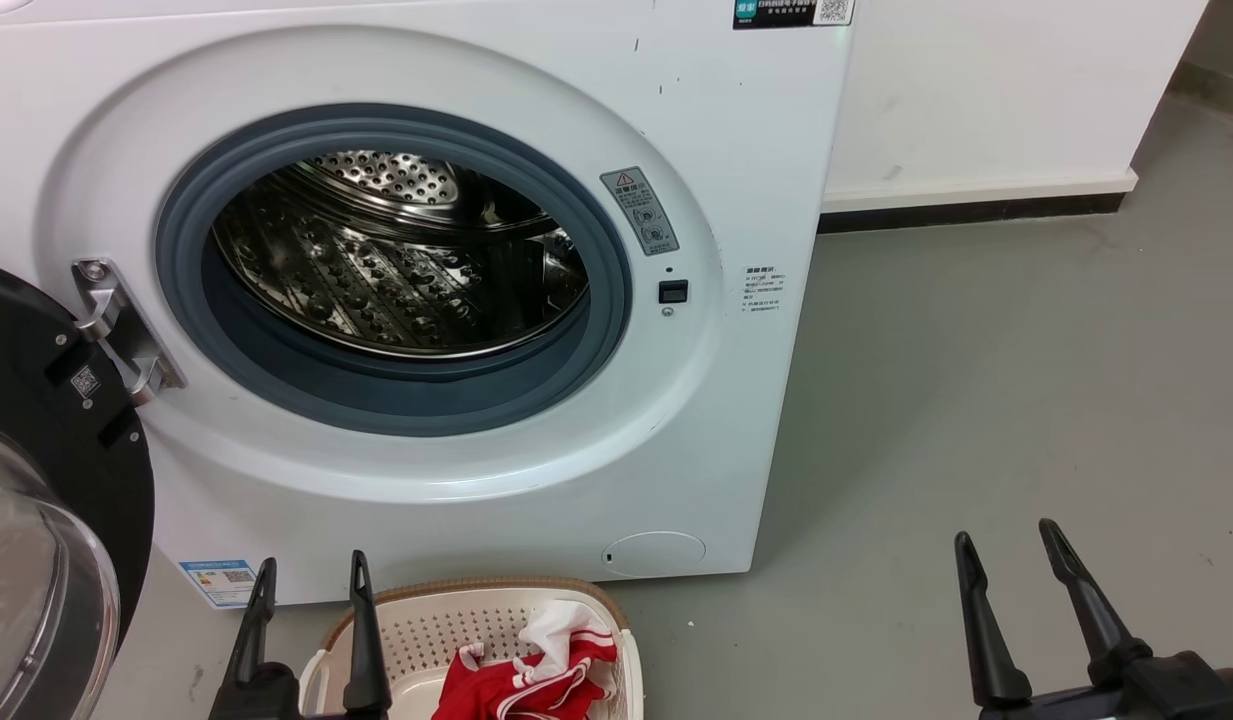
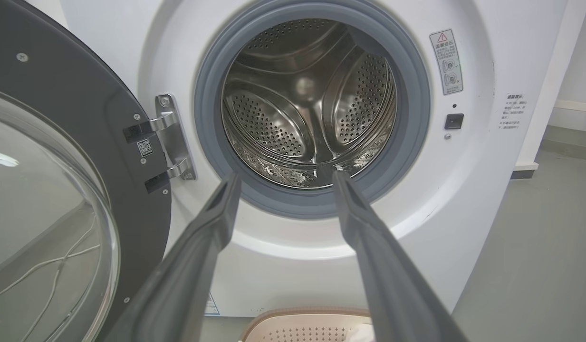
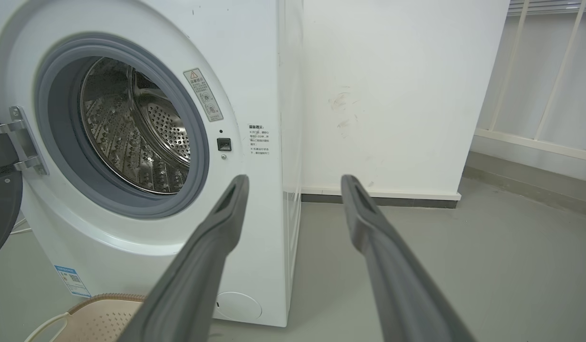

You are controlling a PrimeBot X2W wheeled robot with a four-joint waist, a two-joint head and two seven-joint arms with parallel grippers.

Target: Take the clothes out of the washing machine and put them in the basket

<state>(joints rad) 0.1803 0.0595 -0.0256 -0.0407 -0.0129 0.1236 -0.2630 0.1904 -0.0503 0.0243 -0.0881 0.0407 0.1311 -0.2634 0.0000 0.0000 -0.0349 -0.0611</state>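
The white washing machine (image 1: 736, 150) stands with its door (image 1: 46, 480) swung open to the left. Its steel drum (image 1: 396, 260) shows bare metal, with no fabric in sight. Red clothes (image 1: 536, 670) with white trim lie in the cream basket (image 1: 416, 630) on the floor just in front of the machine. My left gripper (image 1: 311, 570) is open, hanging over the basket's left rim, fingers pointing at the machine. My right gripper (image 1: 1006, 540) is open too, over bare floor to the right of the machine. The drum (image 2: 307, 99) and the basket rim (image 2: 293, 316) appear in the left wrist view.
The open door with its domed glass (image 2: 41, 223) juts out at the left, close to my left arm. A white wall with a dark skirting (image 1: 976, 205) runs behind the machine. Grey floor (image 1: 976, 400) spreads to the right. A white railing (image 3: 544, 80) stands far right.
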